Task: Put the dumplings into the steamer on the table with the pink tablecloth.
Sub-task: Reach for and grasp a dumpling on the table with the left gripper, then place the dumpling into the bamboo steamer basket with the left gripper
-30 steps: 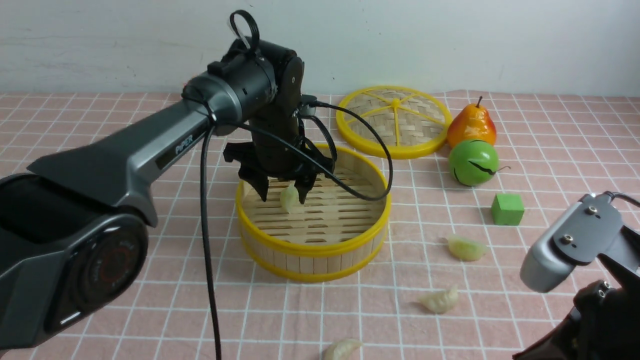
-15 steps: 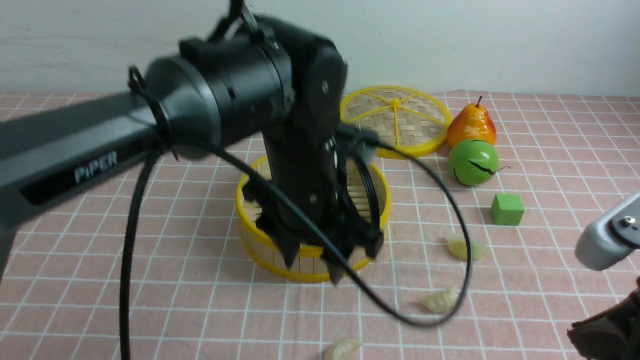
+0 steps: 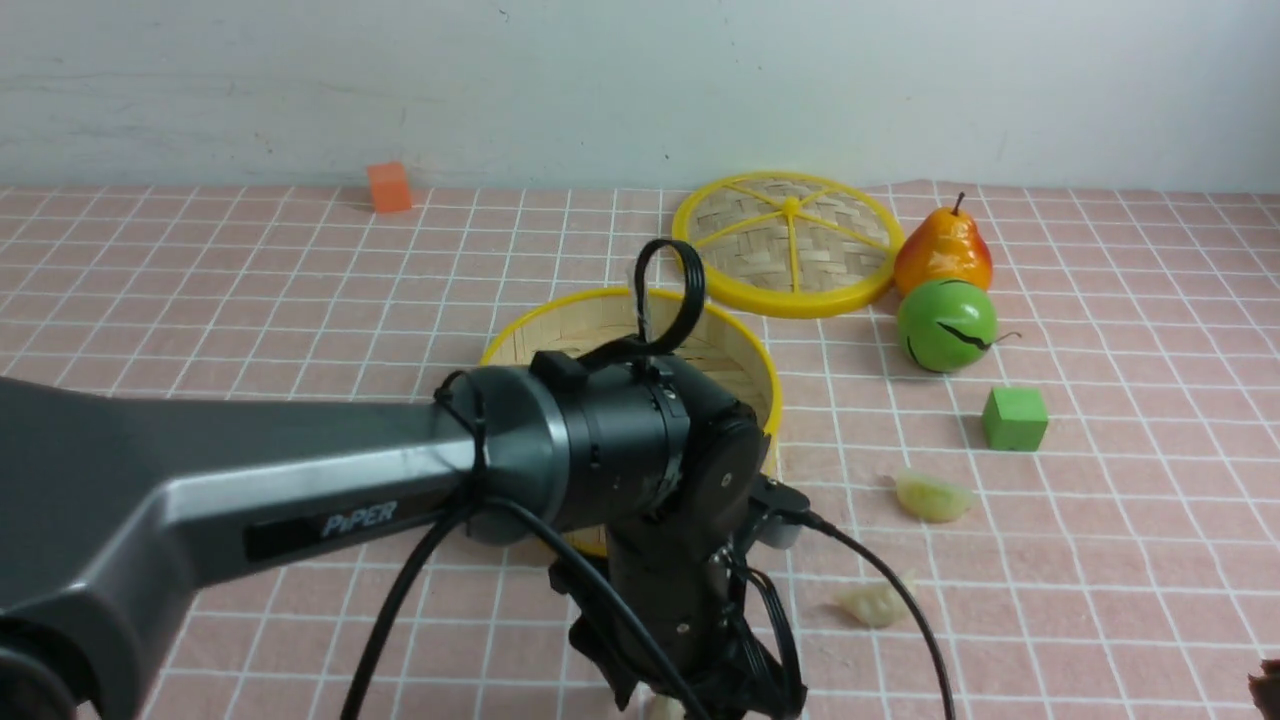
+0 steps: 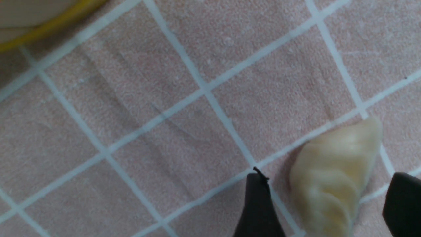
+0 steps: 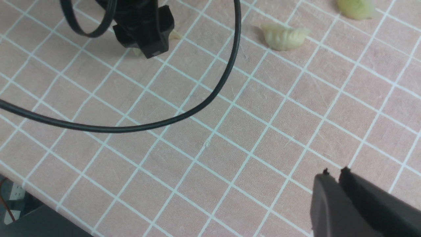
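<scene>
Directly between the spread fingers of the left gripper (image 4: 329, 186), a pale, pleated dumpling (image 4: 334, 164) was seen lying on the pink tablecloth (image 4: 131, 115), near the front edge of the table and a little in front of the steamer (image 3: 590, 322). The jaws were held wide, one dark fingertip to each side, and neither was judged to be touching the dumpling.

The step in hand was taken to be the grasp. For it to be done well, the tips would need to be lowered almost to the cloth and the dumpling kept centred. The closing would best be made gently across the narrow body, as the fingers appeared to be lined up. A soft, slick skin would likely be squeezed out or crushed by a hard pinch. The slightly wrinkled cloth might be caught if the tips were pressed too low.

Three dumplings were counted on the cloth: the one framed, a second dumpling (image 3: 875, 603) to its right, and a third dumpling (image 3: 932, 496) farther back, near the green cube (image 3: 1015, 418). The steamer's floor was largely hidden by the left arm (image 3: 250, 490), so what lay inside could not be told.

One steamer, one woven lid (image 3: 790, 240), one pear (image 3: 945, 250), one round green fruit (image 3: 947, 325), one green cube and one orange cube (image 3: 389, 187) were counted. The right gripper (image 5: 335, 174), pressed together and empty, was held over bare cloth, well apart.
</scene>
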Robot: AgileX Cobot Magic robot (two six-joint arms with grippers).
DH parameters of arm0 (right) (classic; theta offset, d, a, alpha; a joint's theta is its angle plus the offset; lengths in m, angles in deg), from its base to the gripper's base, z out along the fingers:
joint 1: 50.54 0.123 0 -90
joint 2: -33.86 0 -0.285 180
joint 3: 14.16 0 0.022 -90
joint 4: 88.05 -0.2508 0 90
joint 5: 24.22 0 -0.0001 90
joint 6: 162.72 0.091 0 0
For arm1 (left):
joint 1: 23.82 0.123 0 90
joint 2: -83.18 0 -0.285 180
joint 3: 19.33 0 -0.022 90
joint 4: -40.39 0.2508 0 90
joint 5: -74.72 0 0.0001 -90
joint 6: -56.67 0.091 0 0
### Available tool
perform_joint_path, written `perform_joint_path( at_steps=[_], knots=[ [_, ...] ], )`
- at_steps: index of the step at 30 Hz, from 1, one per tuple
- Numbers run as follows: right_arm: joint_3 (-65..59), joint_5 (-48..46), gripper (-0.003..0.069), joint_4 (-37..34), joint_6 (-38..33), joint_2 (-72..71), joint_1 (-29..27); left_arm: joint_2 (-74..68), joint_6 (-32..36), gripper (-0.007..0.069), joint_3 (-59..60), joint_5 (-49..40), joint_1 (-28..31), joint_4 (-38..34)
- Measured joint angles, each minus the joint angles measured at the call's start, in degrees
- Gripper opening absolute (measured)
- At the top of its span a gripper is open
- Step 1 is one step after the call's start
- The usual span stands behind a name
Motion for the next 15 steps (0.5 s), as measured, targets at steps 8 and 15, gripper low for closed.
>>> perform_joint_path(
  at_steps=[8,15],
  knots=[
    [0.00,-0.85,0.0055,0.26,0.00,-0.08,0.00,-1.12,-0.20,0.0185,-1.75,-0.80,0.07,-0.01],
    [0.00,-0.85,0.0062,0.64,0.00,-0.08,0.00,-0.14,-0.20,0.0197,-15.84,-7.73,0.83,3.45]
  ],
)
